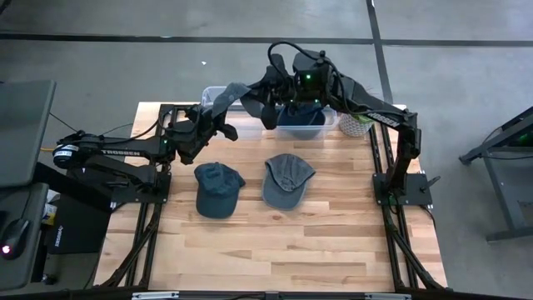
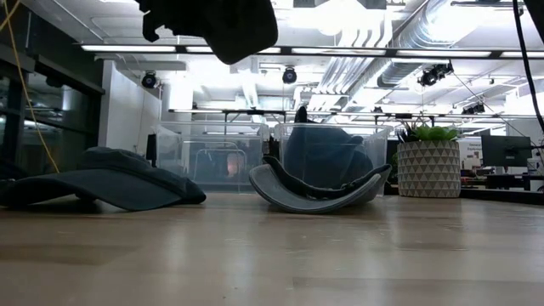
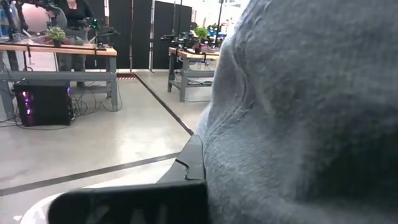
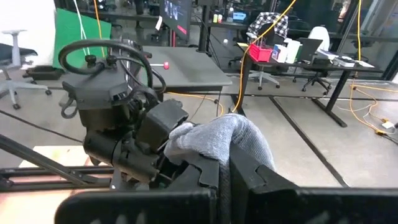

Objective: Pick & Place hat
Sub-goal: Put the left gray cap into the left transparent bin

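A grey hat (image 1: 236, 93) hangs in the air between my two grippers, above the table's far edge and the left part of a clear bin (image 1: 326, 125). My left gripper (image 1: 215, 117) is shut on the hat's left end. My right gripper (image 1: 268, 98) is shut on its right end. In the low view my left gripper (image 2: 229, 21) shows dark at the top. A dark blue hat (image 1: 218, 190) and a grey-blue hat (image 1: 287, 179) lie on the table. Another dark blue hat (image 1: 301, 114) sits in the bin. My left gripper holds the grey hat's left end (image 4: 180, 138), coming level from the table's left. The grey cloth (image 3: 298, 124) fills its wrist view and hides the place of contact. The hat is lifted clear. My right gripper pinches a bunched fold of the hat's crown (image 4: 231, 134) between its two fingers (image 4: 261, 177), coming level from the table's right. The hat is lifted clear of the table.
A white pot with a green plant (image 1: 354, 125) stands right of the bin at the far edge. The near half of the wooden table (image 1: 275, 250) is bare wood. The two lying hats sit mid-table, below the raised arms.
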Motion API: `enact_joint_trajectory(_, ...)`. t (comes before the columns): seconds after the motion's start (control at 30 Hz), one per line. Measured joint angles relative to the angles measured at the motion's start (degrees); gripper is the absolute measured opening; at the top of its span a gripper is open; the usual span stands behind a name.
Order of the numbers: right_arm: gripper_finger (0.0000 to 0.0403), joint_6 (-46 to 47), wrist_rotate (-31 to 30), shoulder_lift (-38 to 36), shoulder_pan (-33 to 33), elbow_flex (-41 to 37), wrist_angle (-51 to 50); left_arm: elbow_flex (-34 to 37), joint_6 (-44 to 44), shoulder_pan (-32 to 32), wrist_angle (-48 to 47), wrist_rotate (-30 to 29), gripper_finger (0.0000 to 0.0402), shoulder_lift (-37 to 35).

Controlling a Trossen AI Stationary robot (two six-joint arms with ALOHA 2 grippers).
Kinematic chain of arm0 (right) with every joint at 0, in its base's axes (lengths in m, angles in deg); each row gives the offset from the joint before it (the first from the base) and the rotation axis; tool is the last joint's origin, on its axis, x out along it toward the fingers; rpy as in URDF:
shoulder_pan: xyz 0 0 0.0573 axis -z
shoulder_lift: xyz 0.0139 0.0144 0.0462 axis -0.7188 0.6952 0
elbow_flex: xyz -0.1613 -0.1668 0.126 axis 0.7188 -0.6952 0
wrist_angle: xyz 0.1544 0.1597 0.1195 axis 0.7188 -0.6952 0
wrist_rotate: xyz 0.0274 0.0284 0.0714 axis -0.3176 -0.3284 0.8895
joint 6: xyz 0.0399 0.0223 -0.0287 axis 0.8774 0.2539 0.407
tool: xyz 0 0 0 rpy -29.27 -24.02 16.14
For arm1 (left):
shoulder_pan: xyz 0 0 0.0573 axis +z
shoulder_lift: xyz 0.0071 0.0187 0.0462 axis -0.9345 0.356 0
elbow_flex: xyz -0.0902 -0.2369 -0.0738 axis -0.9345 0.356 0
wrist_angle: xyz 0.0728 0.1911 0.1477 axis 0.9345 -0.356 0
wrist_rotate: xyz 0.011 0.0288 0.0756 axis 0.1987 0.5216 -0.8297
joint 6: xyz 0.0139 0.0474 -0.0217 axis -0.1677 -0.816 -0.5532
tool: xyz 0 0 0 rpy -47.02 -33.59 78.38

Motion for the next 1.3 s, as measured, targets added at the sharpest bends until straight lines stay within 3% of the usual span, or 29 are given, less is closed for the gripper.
enact_joint_trajectory(0.63,0.0009,-2.5,-0.1,-0.1,0.3,0.0,-1.4,0.0,2.0,0.0,-0.1,-0.2,0.0000,-0.5)
enact_joint_trajectory(0.77,0.0044,-3.9,-0.2,-0.1,0.3,0.0,-1.4,0.0,2.1,0.0,-0.2,-0.3,0.0000,-0.5)
enact_joint_trajectory(1.1,0.0181,-4.7,-0.2,-0.1,0.7,0.0,-1.4,0.0,2.1,0.0,-0.1,-1.6,0.0000,-0.5)
enact_joint_trajectory(1.3,0.0217,-4.7,-0.2,-0.1,2.2,0.0,-1.4,0.0,2.1,0.0,-0.1,-2.4,0.0000,-0.5)
